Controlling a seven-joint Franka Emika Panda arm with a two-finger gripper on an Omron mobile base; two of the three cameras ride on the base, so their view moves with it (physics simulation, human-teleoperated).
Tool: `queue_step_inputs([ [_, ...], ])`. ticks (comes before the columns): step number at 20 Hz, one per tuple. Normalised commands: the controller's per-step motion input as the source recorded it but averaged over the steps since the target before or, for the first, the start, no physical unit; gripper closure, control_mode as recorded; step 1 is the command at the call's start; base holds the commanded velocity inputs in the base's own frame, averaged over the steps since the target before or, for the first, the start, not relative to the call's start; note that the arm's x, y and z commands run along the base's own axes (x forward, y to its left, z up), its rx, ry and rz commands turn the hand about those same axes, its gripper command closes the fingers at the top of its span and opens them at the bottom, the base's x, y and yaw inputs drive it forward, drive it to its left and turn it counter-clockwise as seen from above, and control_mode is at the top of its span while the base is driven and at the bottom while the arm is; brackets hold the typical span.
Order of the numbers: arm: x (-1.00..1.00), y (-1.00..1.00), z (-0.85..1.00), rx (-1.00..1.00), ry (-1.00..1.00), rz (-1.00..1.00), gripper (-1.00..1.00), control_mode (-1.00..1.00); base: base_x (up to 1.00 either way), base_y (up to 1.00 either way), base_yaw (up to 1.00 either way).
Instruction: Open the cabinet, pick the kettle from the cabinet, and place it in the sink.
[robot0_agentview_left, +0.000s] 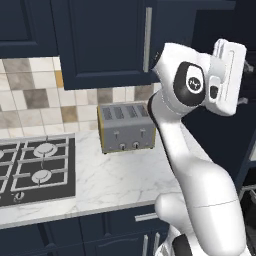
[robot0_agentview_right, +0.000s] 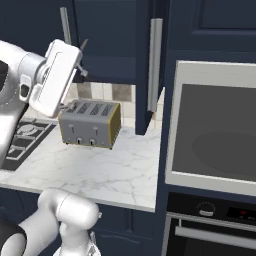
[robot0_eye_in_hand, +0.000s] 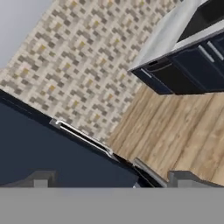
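Observation:
The cabinet (robot0_agentview_left: 102, 42) is the dark navy wall unit above the counter, with a long silver bar handle (robot0_agentview_left: 147, 40). From the right base camera I see the cabinet (robot0_agentview_right: 107, 35) with one bar handle (robot0_agentview_right: 65, 25) on the left and a second handle (robot0_agentview_right: 155, 65) on a narrow navy panel. My gripper (robot0_agentview_left: 245, 84) hangs at cabinet height, right of the handle, open and holding nothing. In the right base view the gripper (robot0_agentview_right: 83, 59) sits just right of and below the left handle. The hand view has the gripper (robot0_eye_in_hand: 111, 180) spread wide over a navy surface. The kettle is hidden and the sink is out of view.
A four-slot silver toaster (robot0_agentview_left: 125, 127) stands on the white marble counter (robot0_agentview_left: 120, 175) under the cabinet. A black gas hob (robot0_agentview_left: 35, 170) lies to the left. On the right rises a tall unit with a built-in oven (robot0_agentview_right: 215, 130). The backsplash (robot0_agentview_left: 30, 95) is tiled.

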Motion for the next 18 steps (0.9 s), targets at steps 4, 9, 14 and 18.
queue_step_inputs([
  [4,-0.11,0.5,0.08,-0.21,0.25,0.29,-1.0,-1.0,0.0,0.0,0.0],
  [9,-0.05,0.48,0.11,-0.18,0.28,0.29,-1.0,-1.0,0.0,0.0,0.0],
  [14,-0.02,0.47,0.11,-0.17,0.31,0.29,-1.0,-1.0,0.0,0.0,0.0],
  [18,0.0,0.44,0.13,-0.18,0.34,0.3,-1.0,-1.0,0.0,0.0,0.0],
])
